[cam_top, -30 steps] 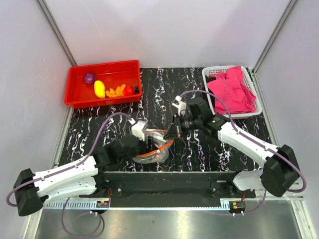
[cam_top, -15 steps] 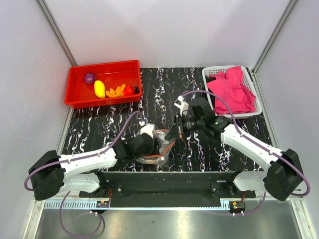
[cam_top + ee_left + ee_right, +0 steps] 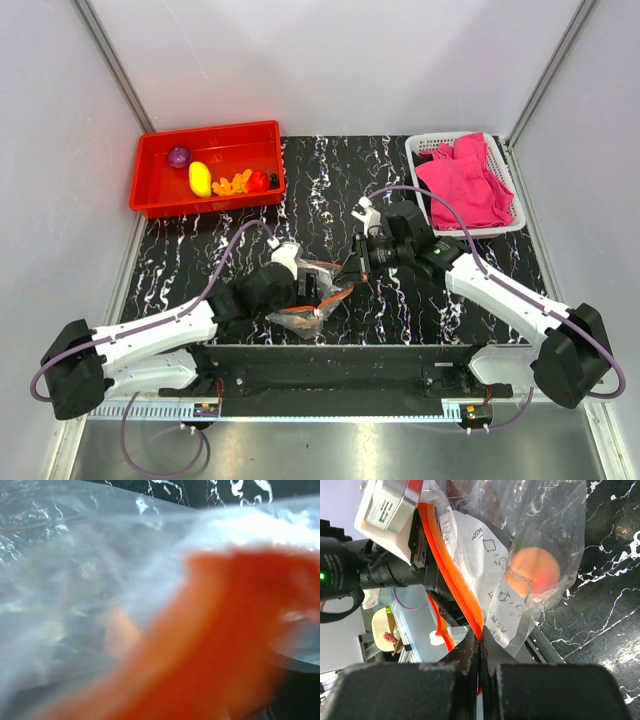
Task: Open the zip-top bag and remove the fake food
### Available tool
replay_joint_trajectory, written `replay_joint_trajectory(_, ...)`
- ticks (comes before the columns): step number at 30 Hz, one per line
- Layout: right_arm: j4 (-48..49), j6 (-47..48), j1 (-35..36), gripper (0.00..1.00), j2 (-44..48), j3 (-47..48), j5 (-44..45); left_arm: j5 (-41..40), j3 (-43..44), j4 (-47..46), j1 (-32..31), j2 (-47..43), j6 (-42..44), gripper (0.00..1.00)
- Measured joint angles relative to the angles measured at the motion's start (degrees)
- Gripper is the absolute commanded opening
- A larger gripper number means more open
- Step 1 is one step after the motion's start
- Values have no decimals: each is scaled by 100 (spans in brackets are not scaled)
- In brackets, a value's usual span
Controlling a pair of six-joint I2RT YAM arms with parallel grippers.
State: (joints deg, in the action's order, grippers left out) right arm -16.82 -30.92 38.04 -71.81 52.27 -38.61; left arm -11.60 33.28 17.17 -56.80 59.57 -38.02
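Observation:
The zip-top bag (image 3: pixel 312 308) hangs crumpled above the black table between my two grippers. My right gripper (image 3: pixel 479 647) is shut on its orange-red zip strip (image 3: pixel 451 575) and shows in the top view (image 3: pixel 350 272) at the bag's right edge. An orange peach-like ball (image 3: pixel 535 572) sits inside the bag (image 3: pixel 540 525). My left gripper (image 3: pixel 306 287) is pushed against the bag's mouth; its fingers are hidden. The left wrist view shows blurred plastic (image 3: pixel 75 580), zip strip (image 3: pixel 225 630) and some of the black table. The purple (image 3: pixel 179 156), yellow (image 3: pixel 200 179), orange-bit (image 3: pixel 232 184) and red (image 3: pixel 258 180) pieces lie in the tray.
The red tray (image 3: pixel 150 195) stands at the back left. A white basket (image 3: pixel 428 147) with a pink cloth (image 3: pixel 465 180) stands at the back right. Grey walls close in both sides and the back.
My left gripper has moved down a little and opened wider. My right gripper has kept hold of the zip strip and shifted slightly.

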Motion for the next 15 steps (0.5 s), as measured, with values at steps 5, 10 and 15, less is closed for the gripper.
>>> replay_joint_trajectory(5, 4, -4, 2, 0, 42, 0, -2, 173, 0, 52, 136, -50, -11, 75)
replay_joint_trajectory(10, 4, -2, 2, 0, 42, 0, -2, 251, 0, 52, 166, 149, -24, 59)
replay_joint_trajectory(15, 4, -2, 2, 0, 42, -2, 0, 284, 0, -17, 175, 317, -46, 60)
